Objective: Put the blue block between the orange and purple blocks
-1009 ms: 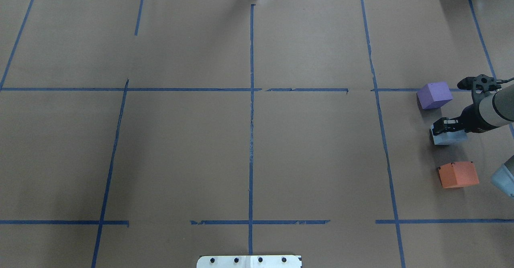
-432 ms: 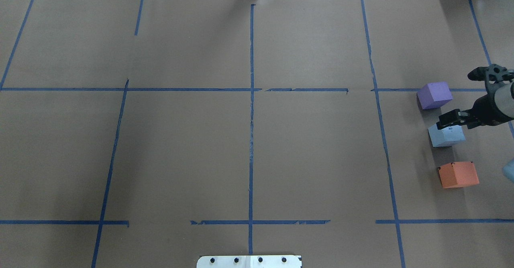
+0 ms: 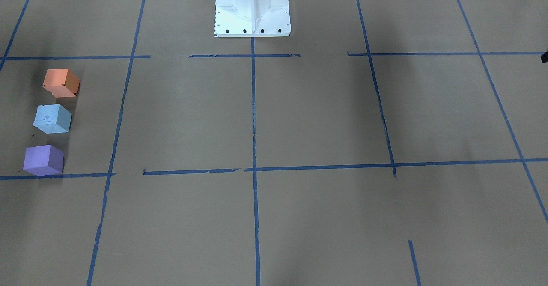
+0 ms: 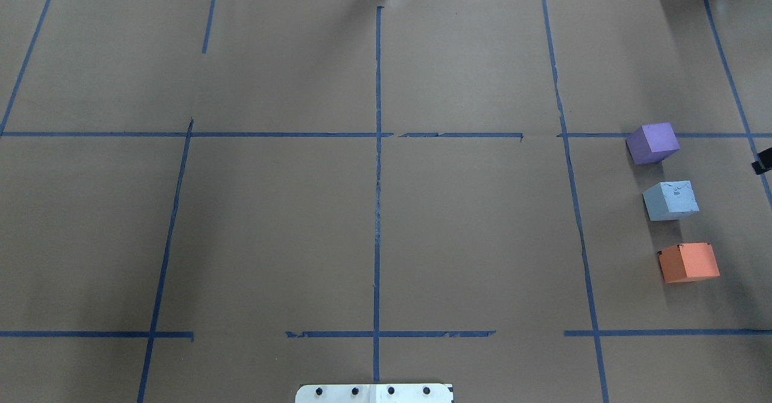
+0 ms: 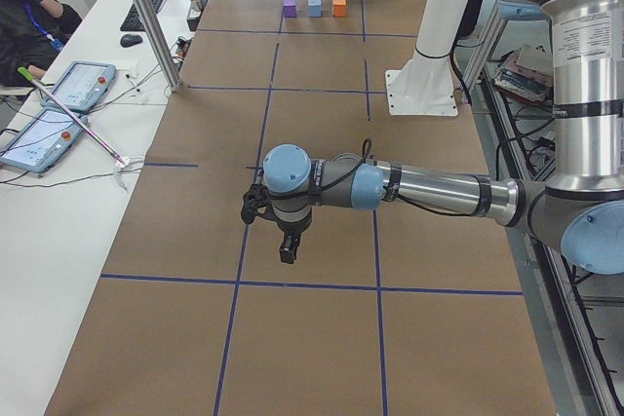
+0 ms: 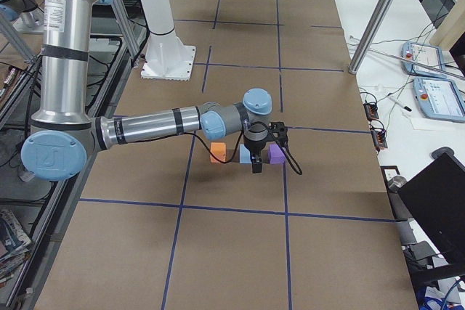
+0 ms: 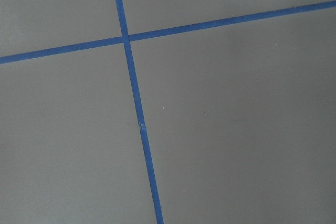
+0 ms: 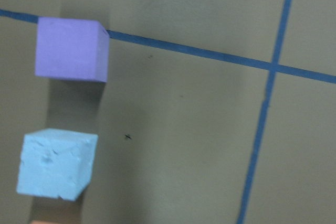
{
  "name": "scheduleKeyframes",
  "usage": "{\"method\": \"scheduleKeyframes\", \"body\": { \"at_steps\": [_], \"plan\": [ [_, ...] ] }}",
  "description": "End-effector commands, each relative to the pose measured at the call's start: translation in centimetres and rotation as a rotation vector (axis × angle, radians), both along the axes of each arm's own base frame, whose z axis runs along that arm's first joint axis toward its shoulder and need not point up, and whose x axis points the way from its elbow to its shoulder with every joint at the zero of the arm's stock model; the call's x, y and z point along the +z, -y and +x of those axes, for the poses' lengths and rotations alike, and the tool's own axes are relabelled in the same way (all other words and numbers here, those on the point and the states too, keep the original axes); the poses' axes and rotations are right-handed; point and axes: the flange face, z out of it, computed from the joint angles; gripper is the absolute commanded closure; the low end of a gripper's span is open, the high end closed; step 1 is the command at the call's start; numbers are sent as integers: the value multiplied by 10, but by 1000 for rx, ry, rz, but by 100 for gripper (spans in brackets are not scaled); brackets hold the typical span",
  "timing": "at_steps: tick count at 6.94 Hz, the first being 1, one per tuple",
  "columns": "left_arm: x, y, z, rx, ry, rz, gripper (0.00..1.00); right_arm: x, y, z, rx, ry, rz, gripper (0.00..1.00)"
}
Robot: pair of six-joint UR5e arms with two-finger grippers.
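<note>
The blue block (image 4: 670,200) sits on the table between the purple block (image 4: 652,142) and the orange block (image 4: 689,262), in a line and apart from both. The front view shows the same row: orange (image 3: 61,82), blue (image 3: 52,118), purple (image 3: 43,160). The right wrist view shows the purple block (image 8: 71,49) and the blue block (image 8: 56,163) with no fingers in frame. Only a dark sliver of my right gripper (image 4: 763,161) shows at the overhead view's right edge; it hangs above the blocks (image 6: 256,167) and holds nothing. I cannot tell if it is open. My left gripper (image 5: 289,245) hovers far from the blocks; I cannot tell its state.
Brown paper with blue tape lines (image 4: 377,180) covers the table. The robot's white base (image 3: 252,7) stands at the near middle edge. An operator and tablets (image 5: 58,109) are at a side table. The left wrist view shows only tape lines (image 7: 137,124).
My right gripper has left the blue block and drawn back to the right, nearly out of the overhead view. The blue block stays between the purple and orange blocks.
</note>
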Motion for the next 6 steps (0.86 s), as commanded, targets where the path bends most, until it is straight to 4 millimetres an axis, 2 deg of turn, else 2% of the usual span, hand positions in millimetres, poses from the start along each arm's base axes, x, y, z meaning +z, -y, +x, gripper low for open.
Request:
{"method": "scheduleKeyframes", "body": {
  "at_steps": [1,2,4,5,6],
  "plan": [
    [-2,3,-1,-2,13,3,0,34,-46,85,-58,27,-5,0],
    [2,3,-1,-1,22,-13,0,46,-66,87,-39,80,-45,0],
    [13,0,-2,2,41,-17,0,46,-67,86,-19,89,-64,0],
    [3,1,-1,0,35,0,0,46,-67,86,-17,89,-64,0],
    [13,-1,-2,3,39,-16,0,46,-67,86,-18,88,-62,0]
  ]
}}
